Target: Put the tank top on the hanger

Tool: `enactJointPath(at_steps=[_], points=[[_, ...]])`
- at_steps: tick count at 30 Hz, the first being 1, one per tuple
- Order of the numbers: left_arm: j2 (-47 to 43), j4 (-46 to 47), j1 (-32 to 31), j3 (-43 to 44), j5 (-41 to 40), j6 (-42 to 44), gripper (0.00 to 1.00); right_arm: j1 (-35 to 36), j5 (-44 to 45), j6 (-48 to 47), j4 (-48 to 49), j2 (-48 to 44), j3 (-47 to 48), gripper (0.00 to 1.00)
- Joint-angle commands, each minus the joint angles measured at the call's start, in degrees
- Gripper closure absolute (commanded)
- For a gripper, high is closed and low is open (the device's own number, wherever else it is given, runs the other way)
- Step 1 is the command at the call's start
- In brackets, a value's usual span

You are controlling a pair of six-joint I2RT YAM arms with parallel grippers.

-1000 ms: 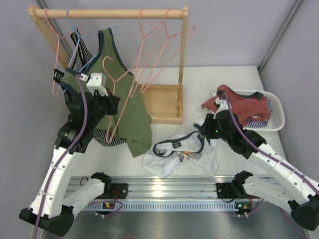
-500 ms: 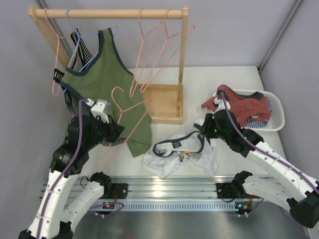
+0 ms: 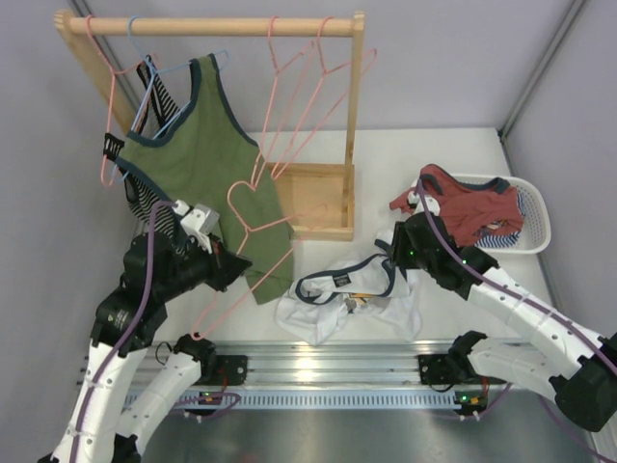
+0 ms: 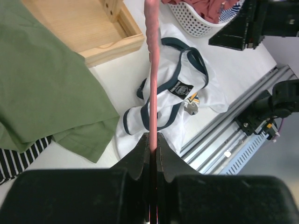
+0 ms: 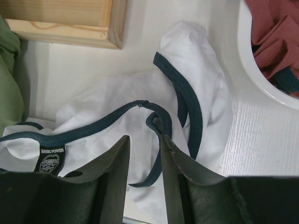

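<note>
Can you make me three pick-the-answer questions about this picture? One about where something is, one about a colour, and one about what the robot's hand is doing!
1. Where is the white tank top?
A on the rail
B in the basket
C on the table

2. What colour is the hanger at the left fingers?
A pink
B blue
C yellow

3. The left fingers are:
A wide open
B shut on the hanger
C shut on a sock

Answers: C, it lies crumpled between the arms; A, the wire is pink; B, the fingers pinch the wire.

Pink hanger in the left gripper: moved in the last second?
Yes. In the top view the pink hanger shifted rightward and toward the near edge.
</note>
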Motion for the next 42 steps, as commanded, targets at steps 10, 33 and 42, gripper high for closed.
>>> enactJointPath(at_steps=[10, 33, 42], points=[[3.06, 1.81, -2.33, 1.83, 9.42, 0.86, 1.00, -1.81, 1.93, -0.05, 2.81, 2.46, -3.75, 0.69], [14.40, 7.07, -30.01, 4.65, -14.38, -2.12, 1.00, -1.90, 1.93, 0.48, 7.91, 8.26, -5.42, 0.89], [19.50, 11.82, -37.75, 3.59, -23.72, -4.15, 1.00, -1.90, 2.37, 0.13, 4.13, 4.05, -3.66, 1.00]])
